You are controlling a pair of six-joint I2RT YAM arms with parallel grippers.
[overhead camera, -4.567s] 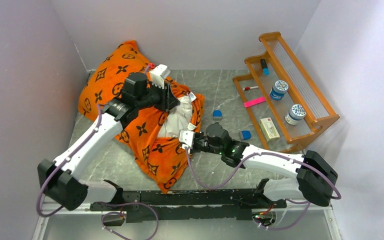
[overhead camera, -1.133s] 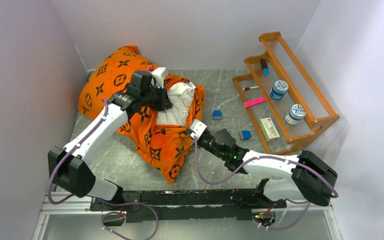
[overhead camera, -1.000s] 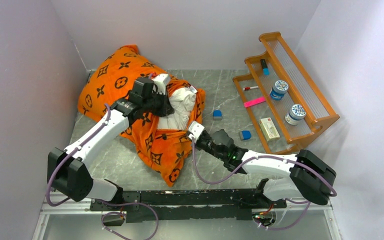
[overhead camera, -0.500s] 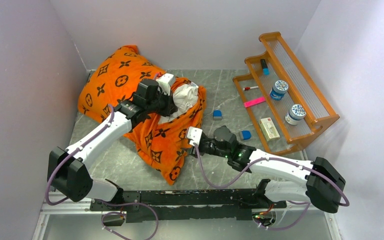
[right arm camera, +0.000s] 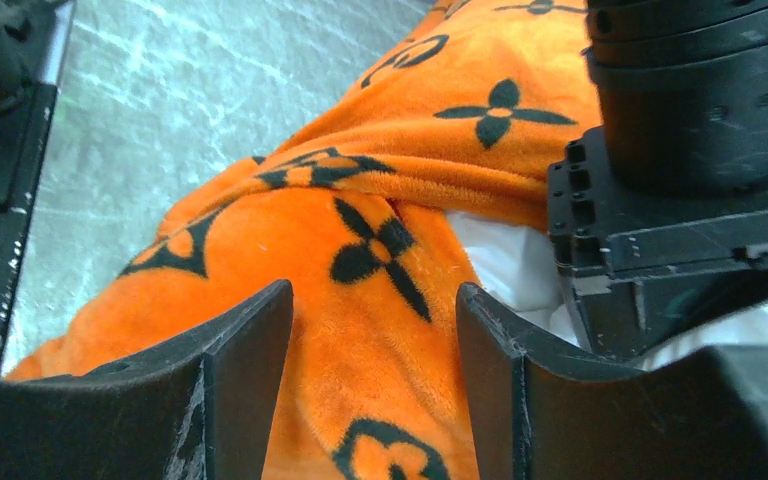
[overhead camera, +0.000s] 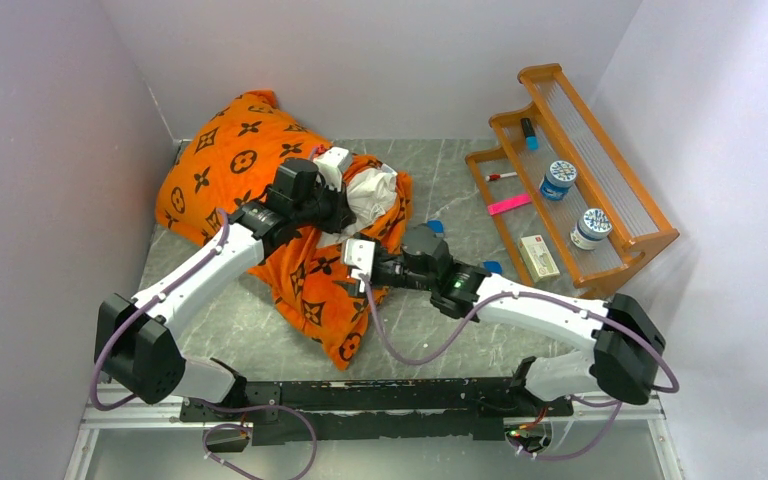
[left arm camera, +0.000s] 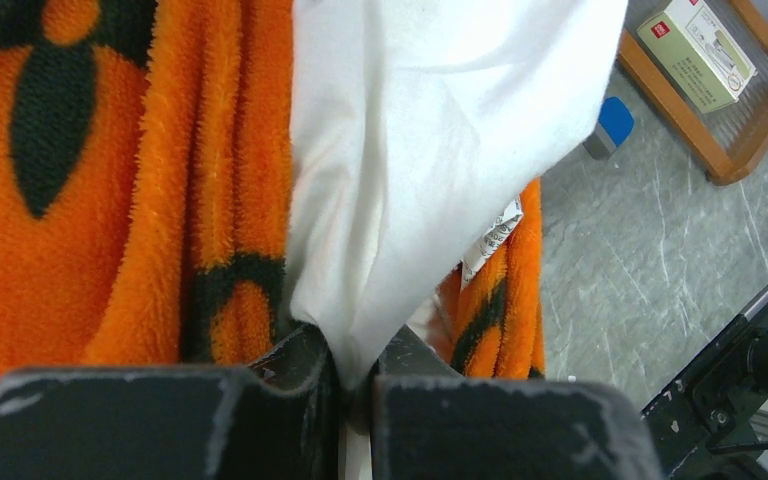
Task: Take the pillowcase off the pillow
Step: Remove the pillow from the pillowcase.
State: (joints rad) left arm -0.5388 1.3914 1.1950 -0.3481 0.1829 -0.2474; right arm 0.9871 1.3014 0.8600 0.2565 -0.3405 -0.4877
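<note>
The orange pillowcase [overhead camera: 230, 160] with dark motifs lies bunched at the back left, its open end folded toward the table's middle. The white pillow [overhead camera: 372, 190] pokes out of that opening. My left gripper [overhead camera: 345, 205] is shut on a pinch of the white pillow cloth [left arm camera: 440, 130], with orange pile [left arm camera: 110, 200] beside it. My right gripper [overhead camera: 352, 268] hovers open just over the pillowcase's lower fold [right arm camera: 360, 330], close under the left gripper, with orange fabric between its fingers but not pinched.
A wooden rack [overhead camera: 640, 235] stands at the right with two jars, a small box, a marker and a pink strip. Two small blue blocks [overhead camera: 490, 268] [overhead camera: 432, 227] lie on the grey table [overhead camera: 220, 320] near my right arm. Walls close in on three sides.
My right gripper has opened, let go of the pillowcase and swung left over the orange fold. My left gripper has lowered and closed on the pillow.
</note>
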